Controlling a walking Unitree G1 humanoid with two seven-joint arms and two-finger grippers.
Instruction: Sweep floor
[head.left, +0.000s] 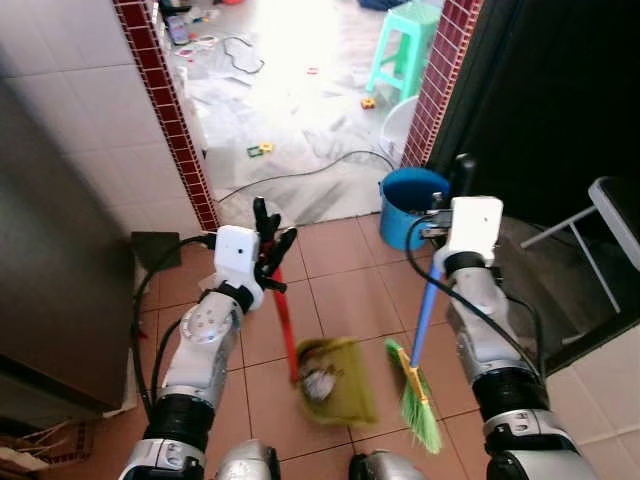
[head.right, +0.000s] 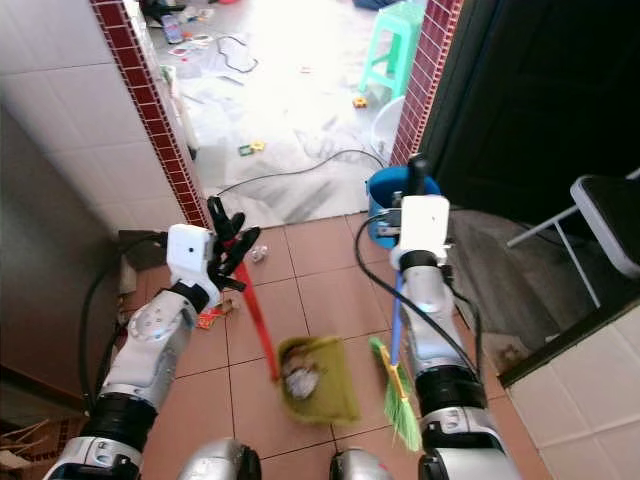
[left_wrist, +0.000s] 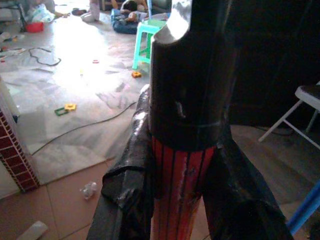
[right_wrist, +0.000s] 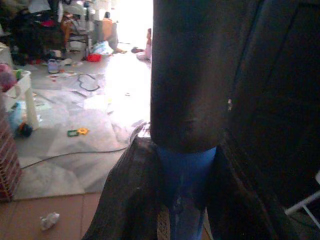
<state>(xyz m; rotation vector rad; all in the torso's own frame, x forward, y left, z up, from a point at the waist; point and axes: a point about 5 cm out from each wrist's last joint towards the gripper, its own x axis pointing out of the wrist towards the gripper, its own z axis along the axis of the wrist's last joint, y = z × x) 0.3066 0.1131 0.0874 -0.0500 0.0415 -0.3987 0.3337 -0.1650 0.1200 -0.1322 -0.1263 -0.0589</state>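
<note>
Red-handled dustpan (head.left: 335, 380) clenched in left claw (head.left: 268, 240), blue broom (head.left: 418, 385) in right claw (head.left: 452, 205); best kept low, brushing debris pan-ward.

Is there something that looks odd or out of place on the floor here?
Yes. Small toys and a loose black cable lie scattered on the pale floor beyond the doorway, and a crumpled scrap lies on the tiles.

Terracotta tile floor (head.left: 345, 300), white tiled wall (head.left: 70, 90), turquoise stool (head.left: 405, 45)
</note>
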